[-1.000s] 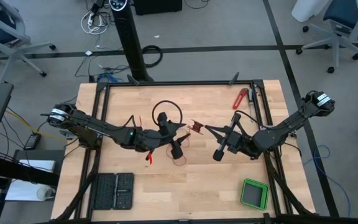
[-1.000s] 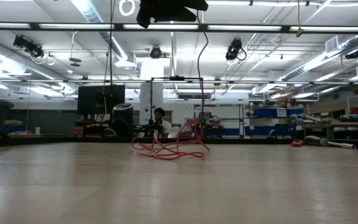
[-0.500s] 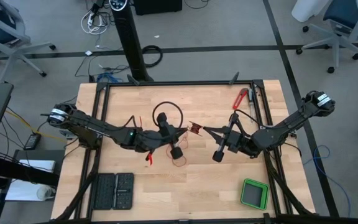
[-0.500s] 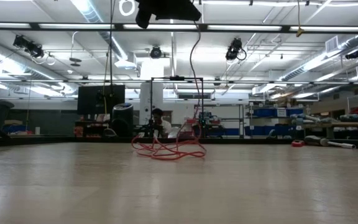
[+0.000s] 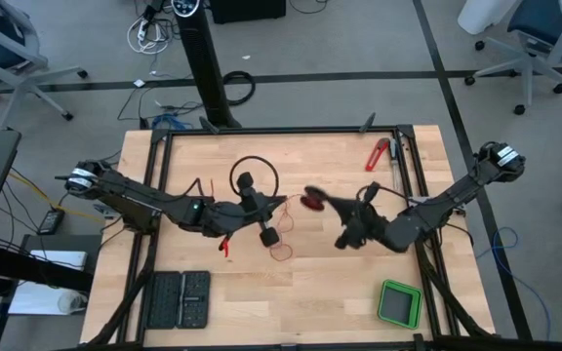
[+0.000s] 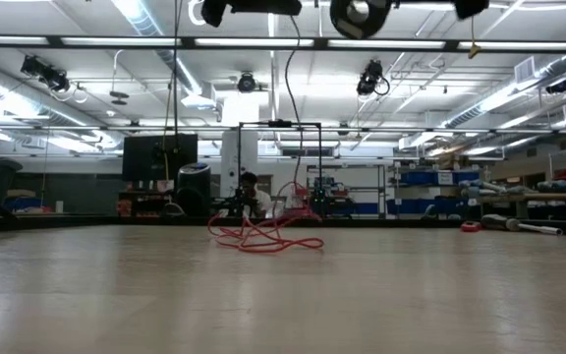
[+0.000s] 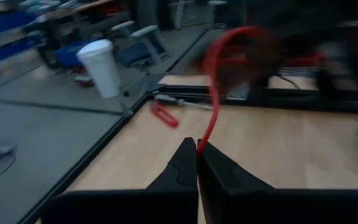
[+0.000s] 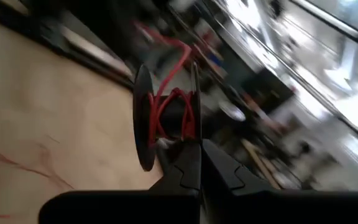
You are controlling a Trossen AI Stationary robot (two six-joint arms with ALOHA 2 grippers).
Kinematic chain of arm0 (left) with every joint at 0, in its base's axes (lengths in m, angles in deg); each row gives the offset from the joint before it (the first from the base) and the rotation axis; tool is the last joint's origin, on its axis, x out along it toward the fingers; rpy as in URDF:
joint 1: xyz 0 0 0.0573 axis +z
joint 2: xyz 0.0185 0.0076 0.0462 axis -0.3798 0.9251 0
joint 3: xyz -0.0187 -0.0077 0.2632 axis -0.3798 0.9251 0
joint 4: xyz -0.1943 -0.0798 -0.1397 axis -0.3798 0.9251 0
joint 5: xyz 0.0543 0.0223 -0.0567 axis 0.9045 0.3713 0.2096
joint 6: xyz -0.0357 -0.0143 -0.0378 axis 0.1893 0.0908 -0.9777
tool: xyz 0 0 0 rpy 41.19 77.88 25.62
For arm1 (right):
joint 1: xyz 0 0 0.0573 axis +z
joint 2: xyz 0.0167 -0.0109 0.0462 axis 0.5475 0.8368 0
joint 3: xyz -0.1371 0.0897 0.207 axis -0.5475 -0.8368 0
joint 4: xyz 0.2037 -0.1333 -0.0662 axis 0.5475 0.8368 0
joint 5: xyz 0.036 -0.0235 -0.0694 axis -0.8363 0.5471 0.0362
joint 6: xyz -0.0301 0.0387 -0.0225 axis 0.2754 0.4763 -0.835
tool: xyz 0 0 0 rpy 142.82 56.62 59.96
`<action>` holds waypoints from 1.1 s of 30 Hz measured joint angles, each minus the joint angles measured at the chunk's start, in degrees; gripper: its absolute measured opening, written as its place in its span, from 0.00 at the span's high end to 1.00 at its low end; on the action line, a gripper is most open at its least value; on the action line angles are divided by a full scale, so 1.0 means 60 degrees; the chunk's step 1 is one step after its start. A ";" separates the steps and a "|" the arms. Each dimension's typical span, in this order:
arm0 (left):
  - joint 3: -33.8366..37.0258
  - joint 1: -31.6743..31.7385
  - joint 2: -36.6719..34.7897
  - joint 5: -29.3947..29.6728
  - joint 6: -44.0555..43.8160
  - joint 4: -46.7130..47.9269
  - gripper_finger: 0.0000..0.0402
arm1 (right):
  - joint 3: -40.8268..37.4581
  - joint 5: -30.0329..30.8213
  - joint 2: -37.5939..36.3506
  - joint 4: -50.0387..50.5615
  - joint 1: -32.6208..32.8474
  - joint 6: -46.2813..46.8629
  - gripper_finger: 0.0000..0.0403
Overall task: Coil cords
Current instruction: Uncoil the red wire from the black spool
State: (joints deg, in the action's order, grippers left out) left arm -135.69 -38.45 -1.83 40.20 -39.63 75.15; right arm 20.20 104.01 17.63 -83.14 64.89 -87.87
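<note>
1. Compared with one second ago, the left gripper (image 5: 283, 202) has closed on the red wire (image 7: 211, 99) and drawn back a little toward 9 o'clock. The right gripper (image 5: 322, 201) has turned and sunk a little, and the small spool (image 5: 312, 201) it carries has turned with it.
2. The left gripper's fingers (image 7: 185, 163) are pressed together, and the thin red wire comes out from between their tips (seen clearly in the left wrist view).
3. The right gripper's jaws are closed on the spool (image 8: 166, 118), which has dark round end discs and several turns of red wire wound between them.
4. From above, the spool hangs near the centre of the wooden table (image 5: 310, 302), between the two grippers, and the wire runs from it toward the left gripper.
5. The loose rest of the wire lies in thin loops on the table at about 7 o'clock from the spool (image 5: 279, 251); the low view shows it as a red tangle (image 6: 263, 236).
6. A black cable loop (image 5: 254, 173) lies at 10 o'clock from the spool.
7. A red-handled tool (image 5: 377, 153) lies toward 1 o'clock, near the far edge.
8. A green box (image 5: 399, 303) sits at 5 o'clock and a black keyboard-like tray (image 5: 177, 298) at 7 o'clock.
</note>
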 joint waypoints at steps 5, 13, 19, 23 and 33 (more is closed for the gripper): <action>0.0000 -0.0020 0.0127 -0.1093 0.0257 -0.0306 1.00 | 0.0000 0.1074 0.0000 -0.0144 -0.0538 0.0326 1.00; -0.0004 0.0007 0.0772 -0.2258 0.0273 -0.1048 1.00 | 0.0000 0.1925 -0.0004 -0.0500 -0.1162 0.1376 1.00; -0.0007 0.0170 0.1666 -0.2355 0.0433 -0.1172 1.00 | 0.0000 0.1118 0.0000 -0.2003 -0.1207 0.1415 1.00; -0.0004 0.0298 0.2311 -0.1789 0.0257 -0.1067 0.99 | 0.0000 0.0101 0.0000 -0.2702 -0.1034 0.1333 1.00; -0.0004 0.0377 0.1799 0.0990 -0.0846 0.2218 0.99 | 0.0000 -0.0104 -0.0179 -0.2953 -0.0042 -0.0551 1.00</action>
State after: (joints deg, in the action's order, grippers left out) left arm -135.71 -36.19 8.96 46.14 -44.70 88.46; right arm 20.20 103.39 16.56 -100.86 64.64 -91.18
